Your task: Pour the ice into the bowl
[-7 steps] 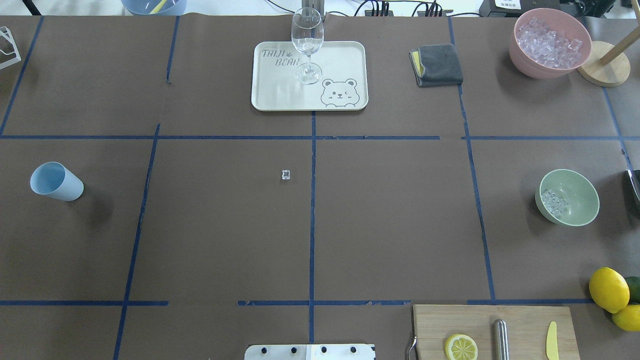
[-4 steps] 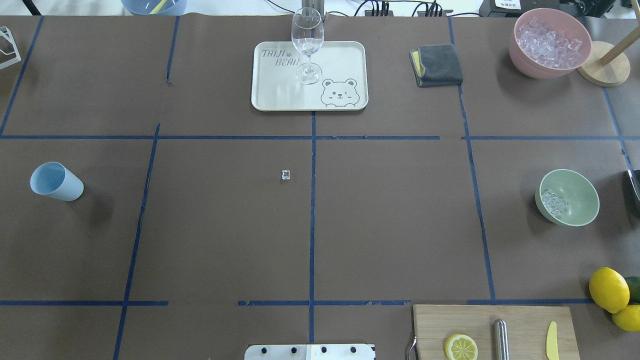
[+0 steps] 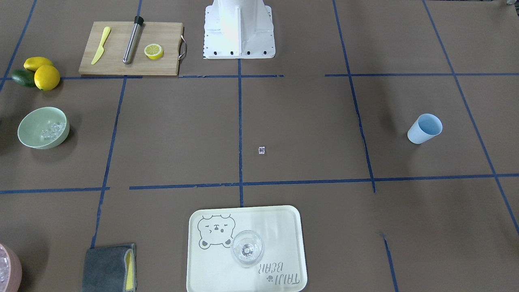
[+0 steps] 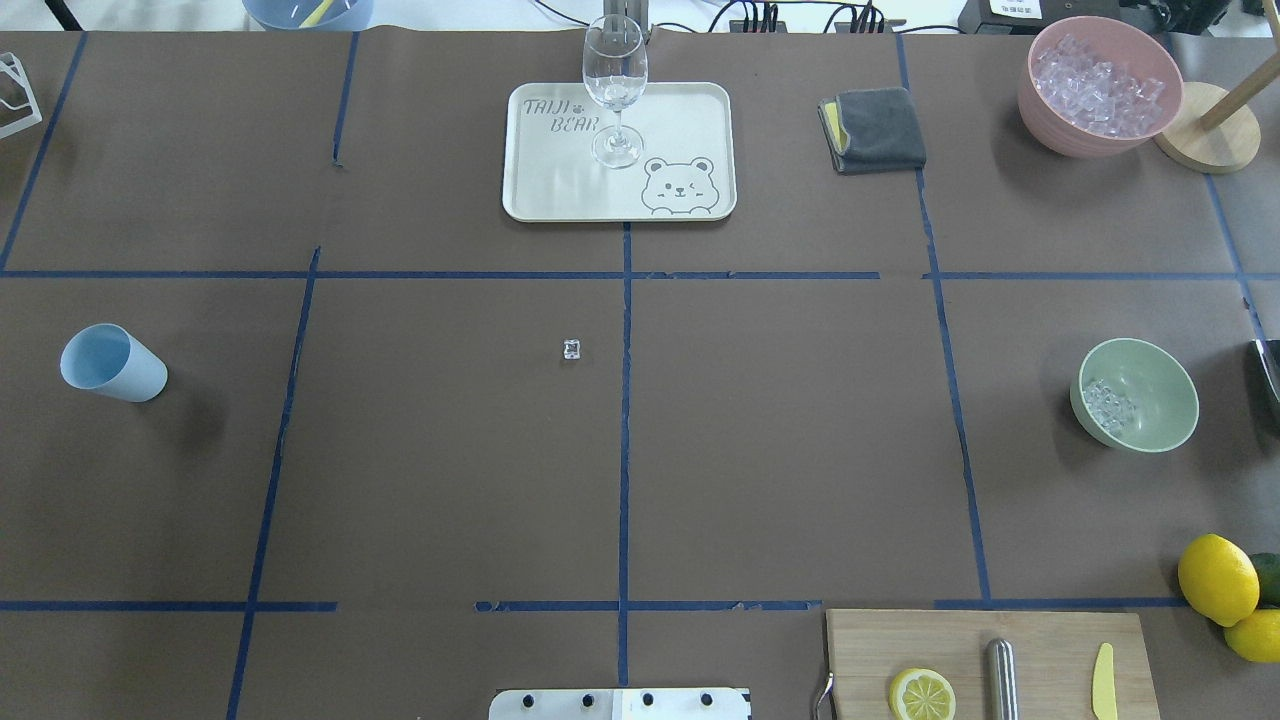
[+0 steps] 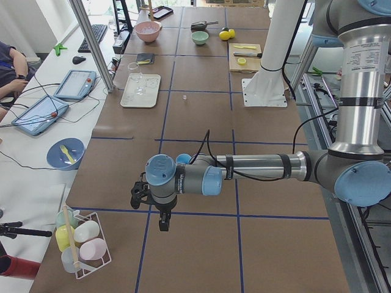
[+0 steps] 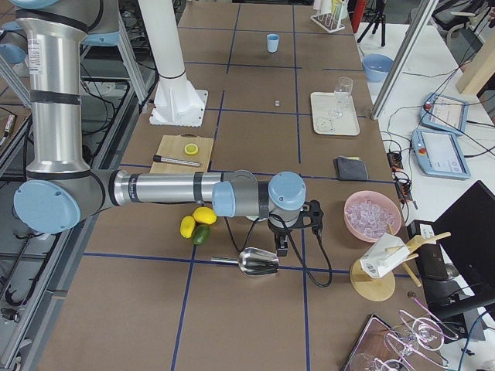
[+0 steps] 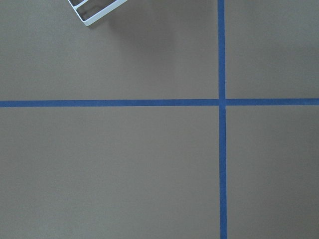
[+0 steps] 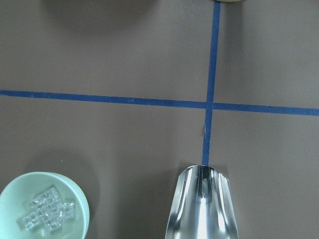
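The pale mint-green bowl [image 4: 1165,390] stands at the table's right side, with a small heap of clear ice cubes [image 4: 1105,405] inside it. The bowl [image 3: 30,129] and ice [image 3: 52,129] also show in the front-facing view, and the bowl [image 8: 20,191] and ice [image 8: 47,215] in the right wrist view. The light blue cup [image 4: 112,362] stands far left and looks empty. My left gripper [image 5: 162,221] hangs past the cup at the table's left end. My right gripper [image 6: 282,249] hangs beyond the bowl. I cannot tell whether either is open or shut.
A lone clear cube [image 4: 571,349] lies mid-table. A pink bowl of ice [image 4: 1100,85] and a grey cloth [image 4: 875,130] sit at the back right. A tray [image 4: 680,110] holds a wine glass [image 4: 614,80]. A metal scoop [image 8: 202,204] lies by the bowl. A cutting board [image 4: 860,650] and lemons [image 4: 1217,578] are front right.
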